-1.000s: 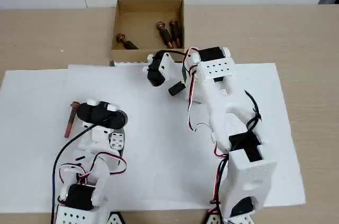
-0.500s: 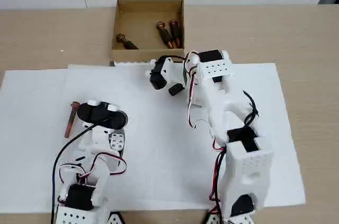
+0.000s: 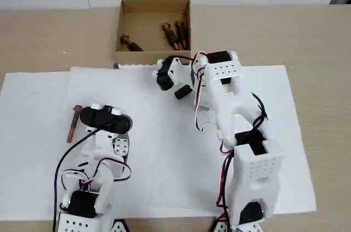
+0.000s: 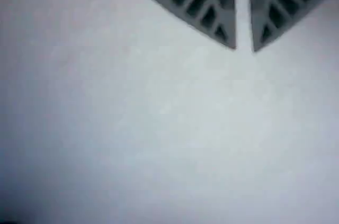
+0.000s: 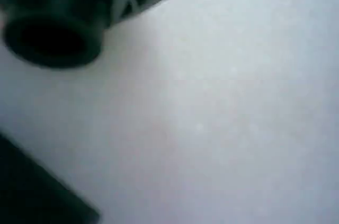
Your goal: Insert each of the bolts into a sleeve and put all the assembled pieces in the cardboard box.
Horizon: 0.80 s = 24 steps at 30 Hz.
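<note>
A copper-coloured bolt [image 3: 73, 124] lies on the white paper [image 3: 164, 150], just left of the left arm's head [image 3: 104, 118]. My left gripper [image 4: 243, 46] points down at bare paper, its grey ribbed fingers [image 4: 206, 7] almost touching with nothing between them. My right gripper [image 3: 174, 81] hangs over the paper's far edge, just in front of the cardboard box [image 3: 125, 29]. It is shut on a black sleeve [image 5: 50, 36], whose hollow end faces the right wrist camera; the sleeve [image 3: 184, 91] seen from above is another one, loose on the paper. Three assembled pieces [image 3: 174, 33] lie in the box.
The wooden table [image 3: 307, 34] extends past the paper on all sides. The right arm's white body [image 3: 241, 128] crosses the right half of the paper, with loose wires beside it. Open paper lies between the two arms.
The right arm's lower links shifted slightly, and its gripper with the sleeve moved a little over the paper's far edge. The left arm and the bolt stayed put.
</note>
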Tool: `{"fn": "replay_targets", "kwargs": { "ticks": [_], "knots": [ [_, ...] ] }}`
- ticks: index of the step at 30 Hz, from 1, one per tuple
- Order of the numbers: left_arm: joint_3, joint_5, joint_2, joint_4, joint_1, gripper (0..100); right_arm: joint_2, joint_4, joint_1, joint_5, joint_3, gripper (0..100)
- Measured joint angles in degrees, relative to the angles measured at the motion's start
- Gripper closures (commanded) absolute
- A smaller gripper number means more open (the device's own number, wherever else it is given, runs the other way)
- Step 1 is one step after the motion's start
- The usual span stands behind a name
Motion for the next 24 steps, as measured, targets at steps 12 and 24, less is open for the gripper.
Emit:
{"fn": "replay_targets", "kwargs": {
  "ticks": [12, 24],
  "knots": [
    [0.0, 0.0, 0.0, 0.0, 0.0, 99, -14.0, 7.0, -1.4, -16.5, 0.9, 99.2],
    [0.0, 0.0, 0.0, 0.0, 0.0, 99, -34.7, 20.9, -2.0, -43.6, 0.9, 99.1]
  ]
}}
